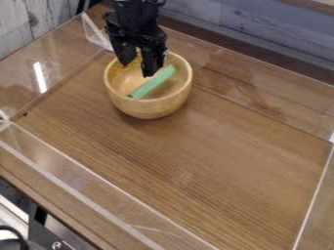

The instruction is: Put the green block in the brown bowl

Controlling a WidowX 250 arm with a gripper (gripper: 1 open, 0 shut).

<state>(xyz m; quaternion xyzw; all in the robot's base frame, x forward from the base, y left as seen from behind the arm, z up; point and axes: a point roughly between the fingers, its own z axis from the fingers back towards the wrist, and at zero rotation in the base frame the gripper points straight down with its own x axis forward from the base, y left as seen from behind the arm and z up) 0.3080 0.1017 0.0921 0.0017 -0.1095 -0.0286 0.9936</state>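
Lying inside the brown bowl (147, 86), the green block (154, 84) is seen tilted, its upper end propped toward the right-hand inner wall and its lower end resting near the bottom of the hollow. The bowl is set on the wooden surface (196, 166), toward the far left part of it, and a light wood grain can be made out on its thick rounded rim. Above the bowl's far left edge, the black end effector (137, 61) is pointed steeply downward, with its dark fingers (152, 61) spread apart and nothing held between them. The nearest finger is seen just beside the upper end of the block; whether it is touching the block cannot be told from this view. The surface is bordered by clear transparent walls (78, 166), through which reflections are visible. Behind the far edge, a grey planked backdrop (261, 24) is seen.
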